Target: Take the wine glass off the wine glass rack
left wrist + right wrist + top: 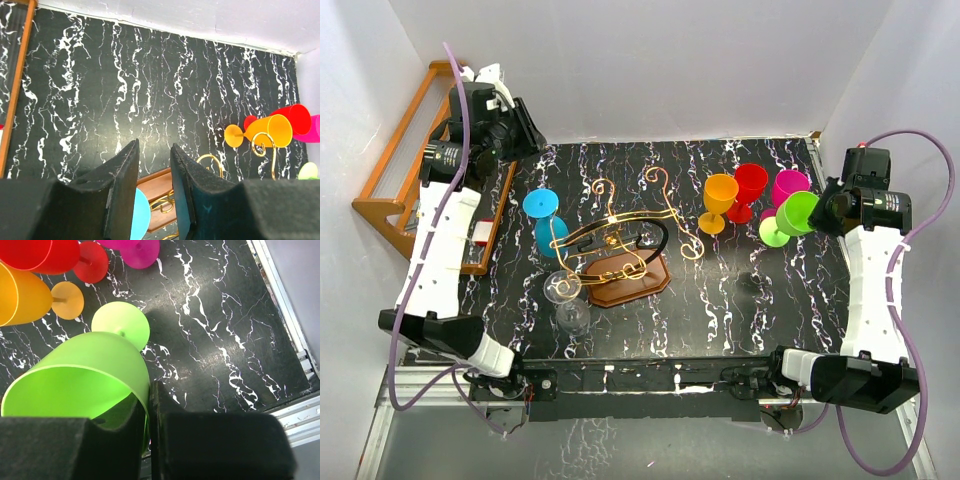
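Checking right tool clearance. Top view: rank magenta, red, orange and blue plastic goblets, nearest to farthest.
1. Magenta plastic goblet, beside right tool.
2. Red plastic goblet, next left.
3. Orange plastic goblet, further left.
4. Blue plastic goblet, far left.

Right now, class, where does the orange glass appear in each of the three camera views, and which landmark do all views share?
Top external: orange glass right of centre, left of the red glass.
Left wrist: orange glass at the right edge, mid-height.
Right wrist: orange glass at the left edge, upper part.
Shared landmark: the red glass, next to it in all three.
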Available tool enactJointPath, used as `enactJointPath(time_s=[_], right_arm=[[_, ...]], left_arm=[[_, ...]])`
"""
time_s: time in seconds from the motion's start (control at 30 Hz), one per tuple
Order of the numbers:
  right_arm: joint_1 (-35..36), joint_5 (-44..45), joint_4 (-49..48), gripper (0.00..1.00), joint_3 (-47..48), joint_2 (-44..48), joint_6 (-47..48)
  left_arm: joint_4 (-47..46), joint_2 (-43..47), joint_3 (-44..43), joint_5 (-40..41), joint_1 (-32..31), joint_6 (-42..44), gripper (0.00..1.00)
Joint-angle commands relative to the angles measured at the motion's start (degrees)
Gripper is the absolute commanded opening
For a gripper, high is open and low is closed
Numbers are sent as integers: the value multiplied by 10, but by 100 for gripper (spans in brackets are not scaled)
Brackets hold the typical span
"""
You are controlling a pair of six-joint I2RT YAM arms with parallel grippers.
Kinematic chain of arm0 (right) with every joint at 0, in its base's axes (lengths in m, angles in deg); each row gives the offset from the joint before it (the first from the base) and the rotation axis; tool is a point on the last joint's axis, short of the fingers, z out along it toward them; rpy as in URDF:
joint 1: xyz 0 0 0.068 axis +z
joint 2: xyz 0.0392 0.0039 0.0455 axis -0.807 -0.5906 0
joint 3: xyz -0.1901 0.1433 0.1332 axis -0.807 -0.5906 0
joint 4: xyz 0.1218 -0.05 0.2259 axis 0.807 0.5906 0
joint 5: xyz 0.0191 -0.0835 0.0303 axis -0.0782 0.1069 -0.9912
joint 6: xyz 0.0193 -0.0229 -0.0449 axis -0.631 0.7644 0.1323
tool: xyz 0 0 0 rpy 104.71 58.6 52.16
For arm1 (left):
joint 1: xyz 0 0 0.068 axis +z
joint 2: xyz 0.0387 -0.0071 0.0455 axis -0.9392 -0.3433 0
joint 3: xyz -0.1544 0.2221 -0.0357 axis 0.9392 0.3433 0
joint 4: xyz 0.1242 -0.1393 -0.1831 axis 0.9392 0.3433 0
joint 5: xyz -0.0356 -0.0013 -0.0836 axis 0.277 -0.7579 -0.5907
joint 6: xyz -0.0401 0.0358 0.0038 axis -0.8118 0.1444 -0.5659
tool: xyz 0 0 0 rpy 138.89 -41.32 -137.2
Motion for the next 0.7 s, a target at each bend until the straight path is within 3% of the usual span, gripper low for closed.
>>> enactJointPath(time_s=[0.0, 0.27, 0.43, 0.67], right_arm=[[0, 8, -61, 8, -22, -5, 7], [-1, -55, -154, 8, -98, -36, 13], [2, -81, -179, 8, -90, -76, 15], [82, -33, -193, 7, -79, -139, 17]], left_arm=[[-34, 17, 17, -62, 31, -30, 30], [-50, 48, 87, -89, 82, -51, 30], [-72, 66, 143, -147, 130, -81, 31], [-83, 106, 205, -175, 170, -102, 35]])
